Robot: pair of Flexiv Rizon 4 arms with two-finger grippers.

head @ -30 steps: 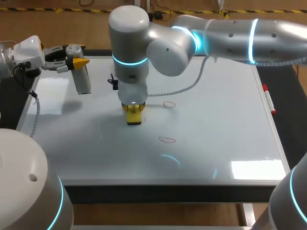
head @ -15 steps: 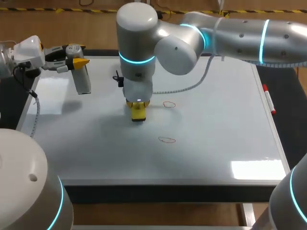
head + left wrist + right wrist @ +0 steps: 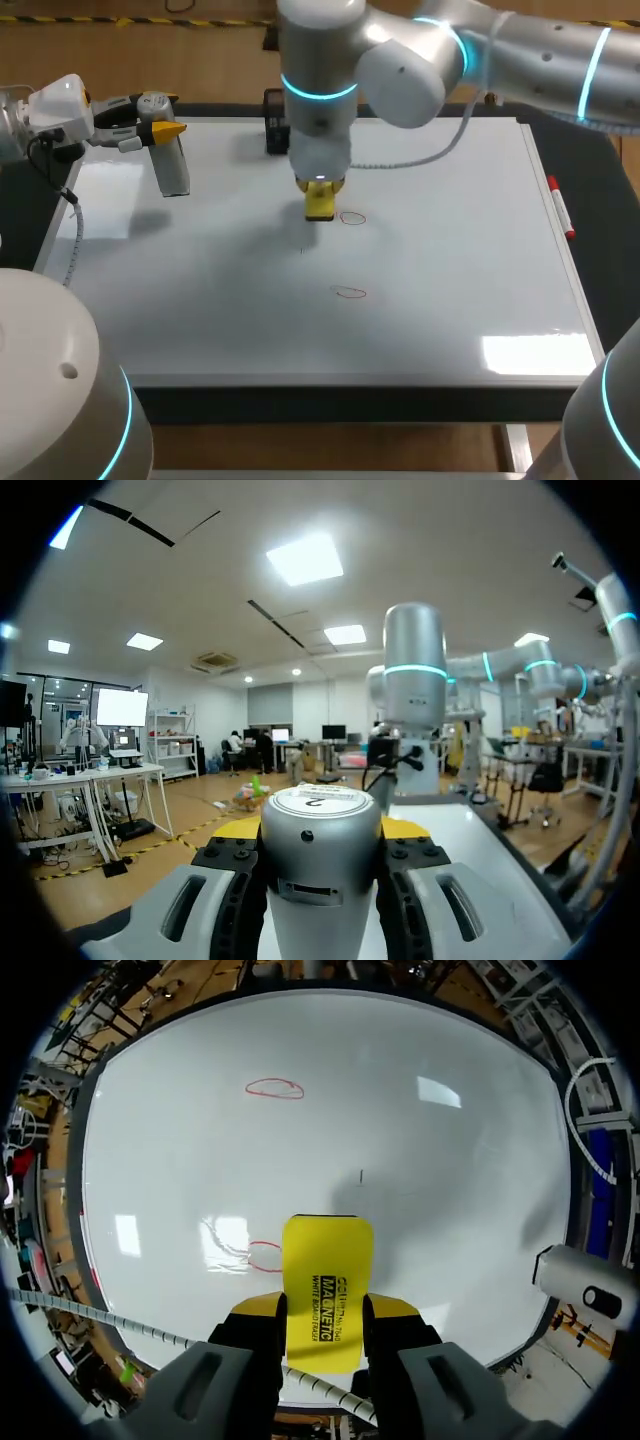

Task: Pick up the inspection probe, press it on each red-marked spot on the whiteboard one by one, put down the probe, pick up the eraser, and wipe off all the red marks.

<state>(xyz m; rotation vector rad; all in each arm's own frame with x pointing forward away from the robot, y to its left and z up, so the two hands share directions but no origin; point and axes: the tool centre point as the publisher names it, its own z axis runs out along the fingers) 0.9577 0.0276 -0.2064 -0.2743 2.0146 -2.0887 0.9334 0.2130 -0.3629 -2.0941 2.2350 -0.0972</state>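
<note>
1. Logging grips: the right gripper [image 3: 327, 1310] is clamped on the two sides of the yellow eraser [image 3: 327, 1270], fingers set narrow; the eraser's long axis runs out along the fingers, pointing down at the whiteboard [image 3: 450, 250]
2. The left gripper [image 3: 322, 828] is closed around the silver inspection probe [image 3: 322, 805], held at the board's far left corner, well apart from both marks; the probe is not put down
3. Two red marks are unwiped: the upper loop [image 3: 352, 217] and the lower loop [image 3: 349, 292], which is nearer the robot
4. Key relation: the upper loop lies just beside the eraser's tip, on the robot's right. In the right wrist view it shows from behind the eraser's edge, with the lower loop well ahead of the fingers
5. Judgement: the right arm is nearer; a short sideways stroke should cover the upper loop first
6. Cannot tell whether the eraser touches the board
</note>
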